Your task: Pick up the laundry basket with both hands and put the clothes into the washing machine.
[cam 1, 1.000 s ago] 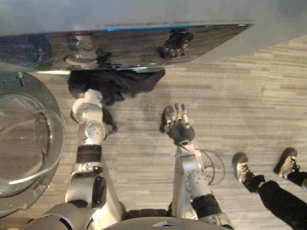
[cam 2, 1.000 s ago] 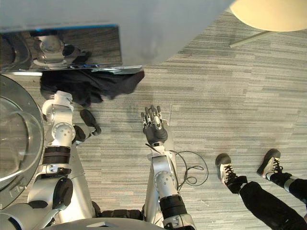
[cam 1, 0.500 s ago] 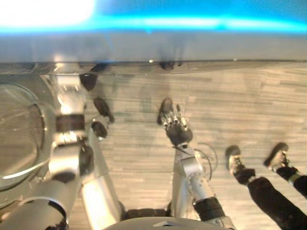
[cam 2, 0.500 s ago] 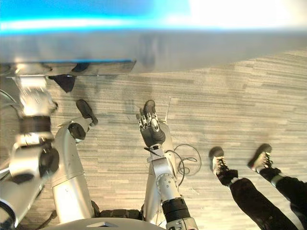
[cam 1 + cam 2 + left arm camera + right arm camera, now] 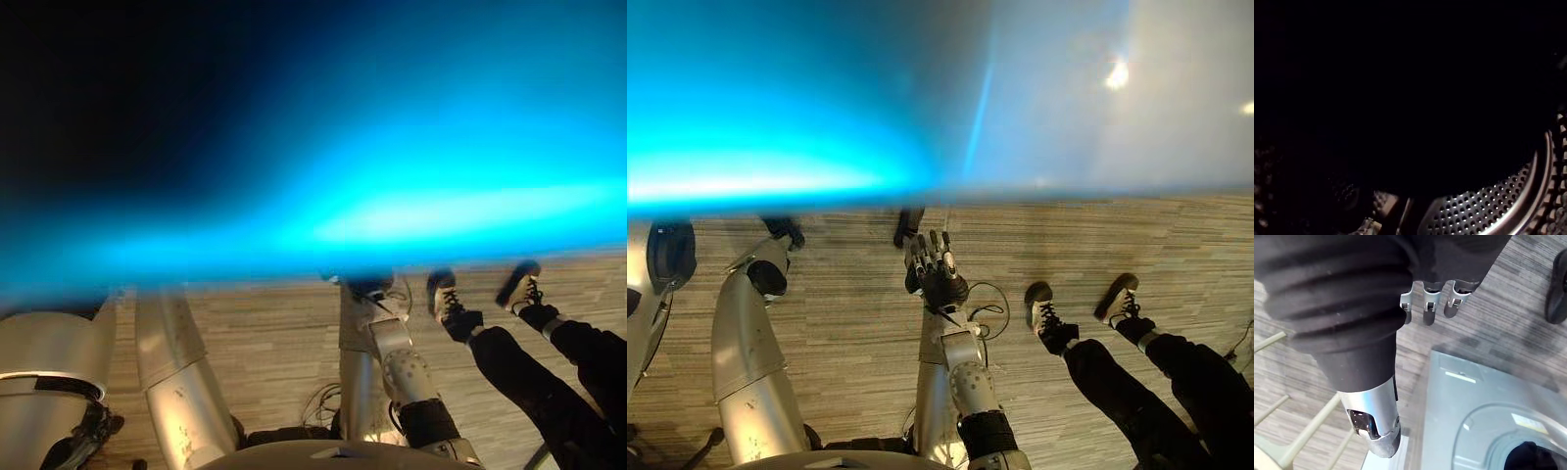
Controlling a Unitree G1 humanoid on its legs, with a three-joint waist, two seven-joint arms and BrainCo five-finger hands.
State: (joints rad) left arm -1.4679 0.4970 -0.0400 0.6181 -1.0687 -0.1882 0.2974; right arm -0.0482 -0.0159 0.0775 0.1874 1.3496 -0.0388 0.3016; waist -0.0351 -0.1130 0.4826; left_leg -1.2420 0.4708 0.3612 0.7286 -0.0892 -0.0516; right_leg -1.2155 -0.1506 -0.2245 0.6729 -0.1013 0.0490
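Right hand point(image 5: 933, 272) free above the floor point(image 5: 843, 294), left arm point(image 5: 743, 333) in the drum point(image 5: 1484, 208)

Straight, spread fingers are shown on the right hand, with nothing grasped. The left hand's state cannot be told in the dark drum. A dark mass point(image 5: 1528, 458) at the washing machine's point(image 5: 1474, 396) opening is judged to be the clothes, so loading seems nearly done. Withdrawal is bounded by the drum's rim, and a person's shoes point(image 5: 1046, 315) are near.

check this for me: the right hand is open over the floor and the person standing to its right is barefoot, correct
Not quite: the person is not barefoot. The right eye view shows laced shoes on the person's feet. The rest holds: the right hand is open over the floor, and the person stands to its right.
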